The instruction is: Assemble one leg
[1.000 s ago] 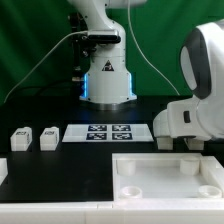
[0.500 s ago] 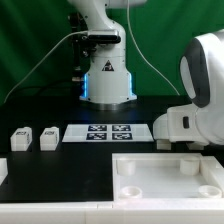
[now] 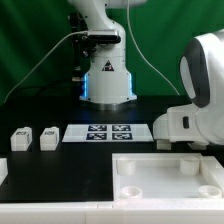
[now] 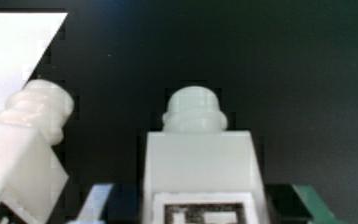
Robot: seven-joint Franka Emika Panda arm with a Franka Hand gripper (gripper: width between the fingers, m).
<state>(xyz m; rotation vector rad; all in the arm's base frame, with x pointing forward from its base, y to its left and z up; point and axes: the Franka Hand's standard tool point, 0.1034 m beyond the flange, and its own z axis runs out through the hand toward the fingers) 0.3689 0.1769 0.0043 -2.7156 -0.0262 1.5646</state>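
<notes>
In the wrist view we see the leg point(image 4: 201, 165) sitting between the two fingers point(image 4: 101, 205) of the claw point(image 4: 202, 205). Its long axis runs straight out from the claw and away from the camera. Its rounded, ribbed tip points forward over the black table point(image 4: 265, 50), and its tagged face is turned back toward the lens. The dark fingers flank the leg closely on both sides, and they are pressing on it. A second leg point(image 4: 30, 140) lies just beside the first, outside one finger, with a thin dark gap between them. Its tip points much the same way, leaning slightly off parallel. Ahead of the claw on that same side, a corner of the white marker board shows. In the exterior view the arm point(image 3: 200, 90) fills the exterior view's right and hides the claw. The panel point(image 3: 165, 160) lies in front of the arm. The marker board point(image 3: 105, 133) sits close by it, and two spare legs point(image 3: 34, 138) sit well apart, toward the exterior view's left.
</notes>
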